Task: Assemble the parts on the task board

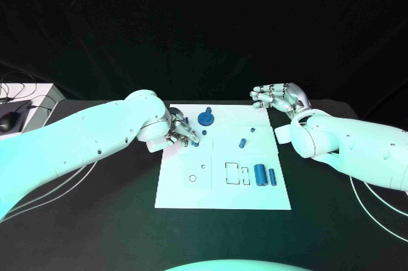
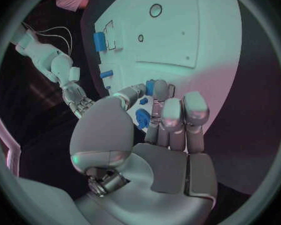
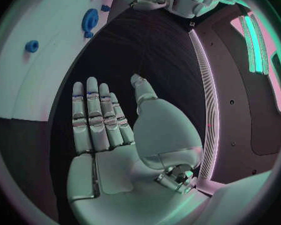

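Resting at the task board's [image 1: 223, 197] left edge, the left hand [image 1: 181, 131] pinches a small blue part [image 2: 150, 88]; the right hand [image 1: 279, 96] hovers spread beyond the board's far right corner.

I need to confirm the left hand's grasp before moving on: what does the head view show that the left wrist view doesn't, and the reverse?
Head view: the round blue disc plainly, near the task board's far edge beside the left hand; from above, what its fingertips hold is hard to make out. Left wrist view: thumb and a finger pinching a small blue part. Both: the two blue cylinders side by side, and the right hand, holding nothing, off the board's far right corner.
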Robot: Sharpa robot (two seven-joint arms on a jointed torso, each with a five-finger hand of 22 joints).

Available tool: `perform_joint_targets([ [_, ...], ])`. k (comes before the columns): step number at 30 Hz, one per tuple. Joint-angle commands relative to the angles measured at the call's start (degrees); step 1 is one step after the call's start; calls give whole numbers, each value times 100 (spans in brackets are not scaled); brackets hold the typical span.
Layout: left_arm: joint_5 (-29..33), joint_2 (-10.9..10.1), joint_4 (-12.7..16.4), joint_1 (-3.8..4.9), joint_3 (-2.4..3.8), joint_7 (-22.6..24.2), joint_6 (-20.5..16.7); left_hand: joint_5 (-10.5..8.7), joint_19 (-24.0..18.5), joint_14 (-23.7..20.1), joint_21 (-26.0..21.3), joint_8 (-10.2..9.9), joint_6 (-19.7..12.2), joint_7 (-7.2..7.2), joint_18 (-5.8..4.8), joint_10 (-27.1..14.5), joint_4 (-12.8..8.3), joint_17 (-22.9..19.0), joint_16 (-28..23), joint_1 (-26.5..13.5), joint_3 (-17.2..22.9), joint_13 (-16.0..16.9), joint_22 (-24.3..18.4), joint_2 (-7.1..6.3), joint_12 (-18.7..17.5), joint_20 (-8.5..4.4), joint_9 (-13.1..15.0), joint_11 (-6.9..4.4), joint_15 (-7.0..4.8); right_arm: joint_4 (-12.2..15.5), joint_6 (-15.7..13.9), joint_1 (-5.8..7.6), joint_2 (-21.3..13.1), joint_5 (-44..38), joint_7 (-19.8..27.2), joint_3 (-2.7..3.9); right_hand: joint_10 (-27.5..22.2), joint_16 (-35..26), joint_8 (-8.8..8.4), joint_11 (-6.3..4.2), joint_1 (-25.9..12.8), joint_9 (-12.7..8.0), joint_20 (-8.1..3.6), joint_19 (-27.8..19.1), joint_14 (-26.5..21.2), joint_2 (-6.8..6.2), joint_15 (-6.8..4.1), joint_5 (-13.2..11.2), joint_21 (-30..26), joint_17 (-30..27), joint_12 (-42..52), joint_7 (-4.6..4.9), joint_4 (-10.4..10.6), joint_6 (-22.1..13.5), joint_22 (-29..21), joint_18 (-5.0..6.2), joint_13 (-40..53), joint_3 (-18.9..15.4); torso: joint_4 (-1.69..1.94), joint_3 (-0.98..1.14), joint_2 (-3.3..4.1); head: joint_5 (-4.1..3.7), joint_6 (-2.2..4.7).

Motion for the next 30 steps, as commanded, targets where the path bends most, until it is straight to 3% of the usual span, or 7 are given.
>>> perform_joint_targets([
  [1, -21, 4, 19, -5, 6, 64, 65, 28, 17, 30, 24, -15, 60, -16, -116, 48, -753, 6, -1, 57, 792, -10, 5, 2, -21, -40, 881, -11, -25, 0, 80, 0, 1, -15, 48, 2, -32, -21, -30, 11, -32, -4, -2, -50, -28, -2, 0, 35, 10, -7, -28, 2, 13, -44, -9, -81, -8, 33, 0, -1, 2, -3, 3],
  [30, -197, 61, -55, -4, 5, -29, 200, 131, 43, 39, 48, -86, 144, -24, -142, 100, -794, 23, -1, 57, 781, -40, 37, -33, -36, -69, 866, -23, -35, -8, 85, 0, 8, -16, 47, 2, -32, -21, -30, 11, -32, -4, -2, -50, -28, -2, 0, 35, 10, -7, -28, 2, 13, -44, -9, -81, -8, 33, 3, 3, 0, -3, -17],
])
